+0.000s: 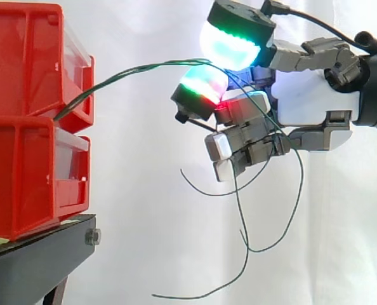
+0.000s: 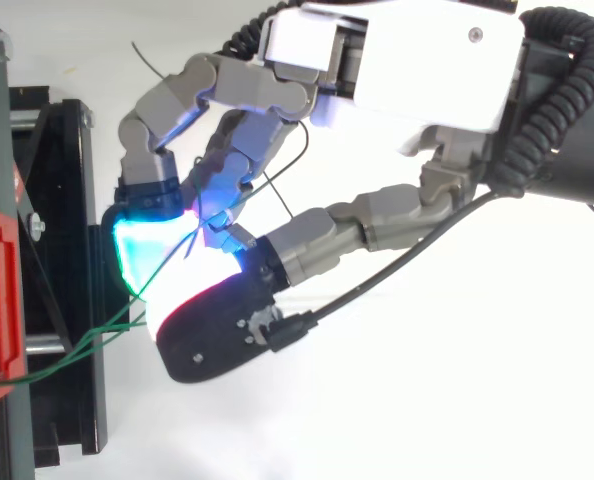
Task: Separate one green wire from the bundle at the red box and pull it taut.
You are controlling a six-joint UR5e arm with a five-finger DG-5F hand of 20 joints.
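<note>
The hand (image 1: 309,95) came in from the right at about the height of the upper of two stacked red bins (image 1: 23,114), which stood on a black stand (image 1: 36,260) before the white curtain (image 1: 138,146). Its fingers (image 1: 230,41) were curled, and two glowing pads, the upper cyan and green, the lower green, white and red, were pressed toward each other, pinching the green wires (image 1: 131,68) between them. The remaining fingers were folded in below the palm. The wires emerged at the front of the bins, at the seam between the upper and the lower one, and rose as a thin bunch of strands lying close together, bowing in a gentle upward arc across the gap to the pads rather than running in a straight line. Whether a single strand was parted from the others could not be told. Beyond the pinch, several loose tails hung down below the hand in wide curls, the longest reaching well under the level of the stand's top. From above, the strands ran from the bins, over the stand, up between the two lit pads.
</note>
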